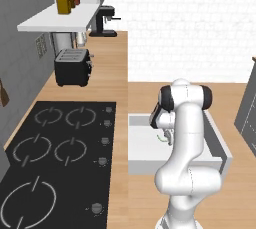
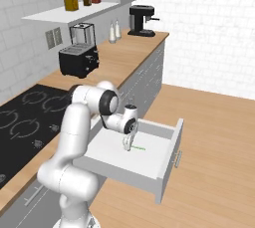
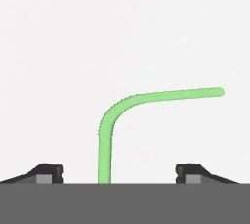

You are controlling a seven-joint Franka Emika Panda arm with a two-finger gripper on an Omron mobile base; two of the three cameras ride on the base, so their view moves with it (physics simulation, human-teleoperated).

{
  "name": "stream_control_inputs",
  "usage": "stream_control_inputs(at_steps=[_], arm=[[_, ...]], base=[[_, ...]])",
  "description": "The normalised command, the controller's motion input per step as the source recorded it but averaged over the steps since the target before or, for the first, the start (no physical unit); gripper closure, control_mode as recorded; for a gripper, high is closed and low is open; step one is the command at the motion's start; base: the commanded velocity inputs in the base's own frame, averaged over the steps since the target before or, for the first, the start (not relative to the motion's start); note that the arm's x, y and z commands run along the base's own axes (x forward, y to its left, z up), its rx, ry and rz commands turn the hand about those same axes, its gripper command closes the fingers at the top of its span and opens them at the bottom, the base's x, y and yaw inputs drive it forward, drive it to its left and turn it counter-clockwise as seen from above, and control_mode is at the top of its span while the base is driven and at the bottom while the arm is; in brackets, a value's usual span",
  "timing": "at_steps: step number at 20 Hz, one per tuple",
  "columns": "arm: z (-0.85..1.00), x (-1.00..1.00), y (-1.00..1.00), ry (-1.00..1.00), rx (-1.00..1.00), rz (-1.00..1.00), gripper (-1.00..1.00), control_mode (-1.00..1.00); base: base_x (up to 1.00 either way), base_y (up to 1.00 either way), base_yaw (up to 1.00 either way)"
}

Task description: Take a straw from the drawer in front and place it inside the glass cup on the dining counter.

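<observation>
The drawer (image 2: 167,145) stands pulled out from under the worktop (image 2: 124,55) that carries the cooktop (image 2: 25,117), and the arm reaches down into it. The straw (image 3: 122,108) lies flat on the white drawer floor, roughly midway between the side walls and somewhat toward the front panel. The gripper (image 2: 128,145) hangs directly over it with its fingertips (image 3: 49,171) set wide apart on either side of the straw's long run, one tip nearer to it than the other. Nothing is held yet; the straw sits free between the tips, and its bent end sweeps off to one side beyond them.

The step in hand looks like the grasp itself. To do it well, I would bring the tips down until they almost touch the drawer floor, since the straw is thin and sits low. Shifting the hand a little so the straw sits midway between the tips would keep it from being nudged sideways. Closing on the straight stretch rather than the bend should stop it rolling or swivelling. The lift should go straight up, clear of the drawer walls.
</observation>
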Motion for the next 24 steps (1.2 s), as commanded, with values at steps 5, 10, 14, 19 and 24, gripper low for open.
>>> stream_control_inputs(at_steps=[5,10,14,19,24], arm=[[-0.27,0.06,0.0,0.0,0.0,0.09,-1.0,-1.0],[-0.34,0.01,0.0,0.0,0.0,0.06,-1.0,-1.0],[-0.45,0.0,0.0,-0.04,0.0,0.03,-1.0,-1.0],[-0.5,-0.02,0.0,-0.04,0.0,0.02,-1.0,-1.0],[-0.51,-0.01,0.0,-0.01,0.0,0.01,1.0,-1.0]], base=[[0.0,0.0,0.0],[0.0,0.0,0.0],[0.0,0.0,0.0],[0.0,0.0,0.0],[0.0,0.0,0.0]])
